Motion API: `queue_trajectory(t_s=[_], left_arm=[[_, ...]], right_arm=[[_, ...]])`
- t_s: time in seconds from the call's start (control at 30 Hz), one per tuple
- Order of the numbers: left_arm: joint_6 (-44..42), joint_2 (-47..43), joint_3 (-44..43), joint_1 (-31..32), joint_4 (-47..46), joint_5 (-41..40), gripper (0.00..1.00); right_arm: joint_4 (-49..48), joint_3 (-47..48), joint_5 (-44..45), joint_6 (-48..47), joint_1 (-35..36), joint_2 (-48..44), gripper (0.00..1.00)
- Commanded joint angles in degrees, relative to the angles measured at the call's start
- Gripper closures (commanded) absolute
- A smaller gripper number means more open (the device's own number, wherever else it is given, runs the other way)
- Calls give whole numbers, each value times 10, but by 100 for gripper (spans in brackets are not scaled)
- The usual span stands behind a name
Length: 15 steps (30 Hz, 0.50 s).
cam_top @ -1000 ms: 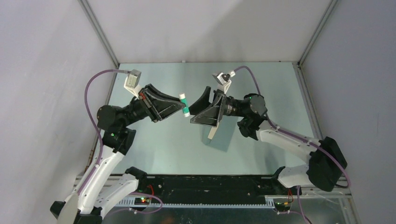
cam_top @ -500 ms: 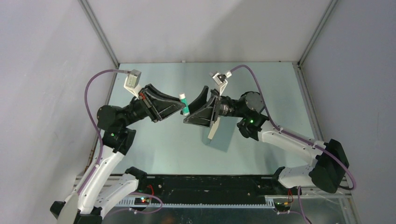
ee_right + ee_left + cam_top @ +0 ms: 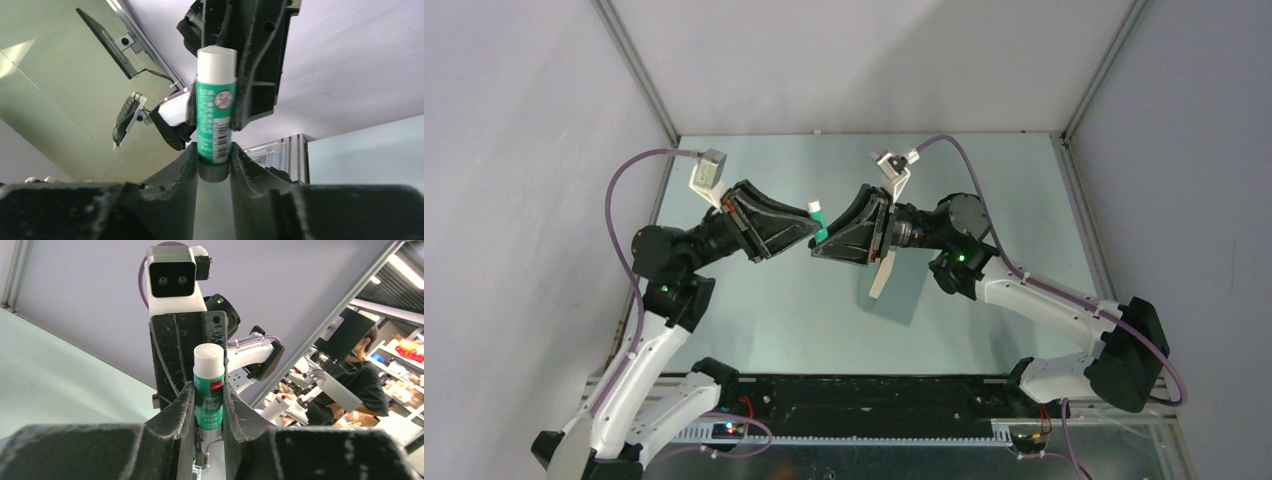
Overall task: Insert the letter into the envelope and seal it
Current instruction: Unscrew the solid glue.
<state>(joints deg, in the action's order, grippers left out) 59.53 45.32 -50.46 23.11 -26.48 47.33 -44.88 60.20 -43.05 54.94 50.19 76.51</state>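
Top external: letter shows only as a narrow tan strip on the pale green counter, mid-scene, just near of the right end effector. Its border line is too small to make out. Envelope is the flat teal-grey patch touching the strip's right side, barely darker than the counter. Can't tell if the letter is tucked in or lying on top.

Both arms are raised above the counter, tips meeting on a glue stick just left of the paper. Left end effector is clamped on the stick's green-labelled body. The right one is closed on the other end, fingers pressing both sides.

Wrist views show those grips close up, label text and barcode included, but neither catches the letter or envelope. Only the top view has the paper.
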Motion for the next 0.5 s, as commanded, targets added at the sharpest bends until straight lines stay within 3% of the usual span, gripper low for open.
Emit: queue_trajectory(t_s=[0.0,0.03,0.1,0.13,0.2,0.23,0.3,0.37,0.47], left_arm=[[-3,-5,-13,0,-14,6,100],[-3,-5,-14,0,-13,7,100],[-5,-2,-20,1,-7,9,100],[-6,0,-23,0,1,13,98],[-9,6,-28,0,11,18,80],[-9,8,-28,1,12,19,66],[-8,8,-28,0,15,18,49],[-5,10,-28,0,12,17,40],[8,14,-26,0,-5,17,35]], right_arm=[[-9,22,6,-6,4,-13,78],[-8,23,6,-6,4,-13,92],[-8,23,6,-5,4,-12,100],[-8,23,5,-5,4,-12,100],[-7,22,5,-5,3,-12,100],[-7,22,5,-5,3,-12,100],[-5,22,6,-6,3,-12,100],[-4,22,5,-5,3,-12,100],[-6,23,5,-3,4,-10,100]])
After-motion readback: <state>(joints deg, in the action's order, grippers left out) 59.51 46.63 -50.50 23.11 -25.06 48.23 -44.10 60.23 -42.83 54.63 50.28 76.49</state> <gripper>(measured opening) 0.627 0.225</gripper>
